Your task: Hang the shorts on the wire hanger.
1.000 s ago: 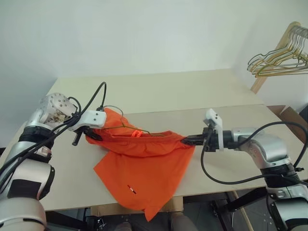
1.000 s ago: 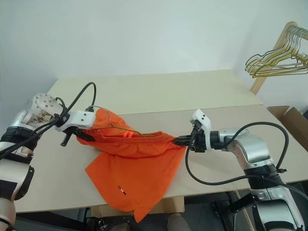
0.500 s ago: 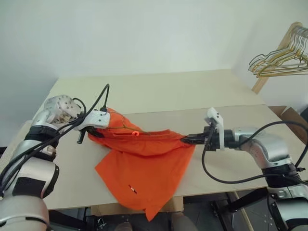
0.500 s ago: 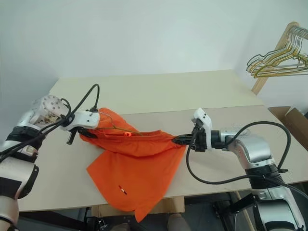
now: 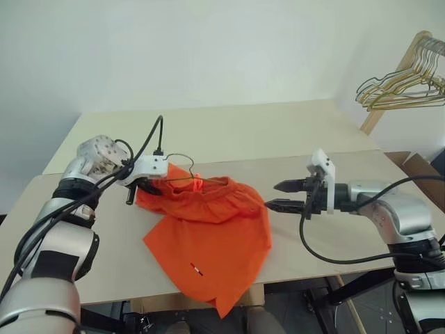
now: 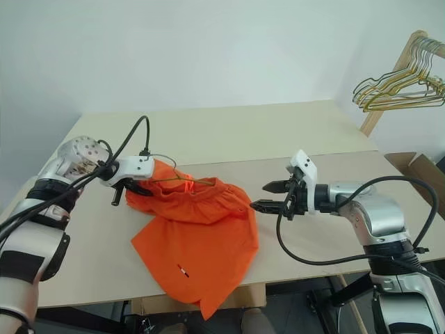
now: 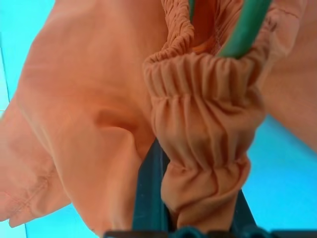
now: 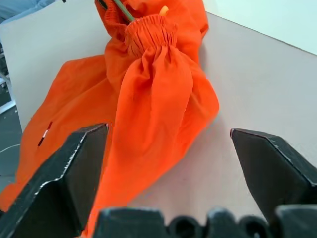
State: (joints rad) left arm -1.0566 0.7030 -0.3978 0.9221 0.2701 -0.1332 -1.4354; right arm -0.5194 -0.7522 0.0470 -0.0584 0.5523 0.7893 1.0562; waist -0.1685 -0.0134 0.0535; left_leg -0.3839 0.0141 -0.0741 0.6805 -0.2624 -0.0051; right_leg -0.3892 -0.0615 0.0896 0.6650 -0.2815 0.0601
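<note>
Head views: the right gripper has released the shorts; its fingers are now spread, just right of the fabric. The shorts have slumped onto the bench, partly overhanging its near edge.

Left wrist view: the left gripper stays pinched on the gathered waistband, with the wire hanger threaded through it.

Right wrist view: the jaws are open and empty, so re-gripping appears necessary.
</note>
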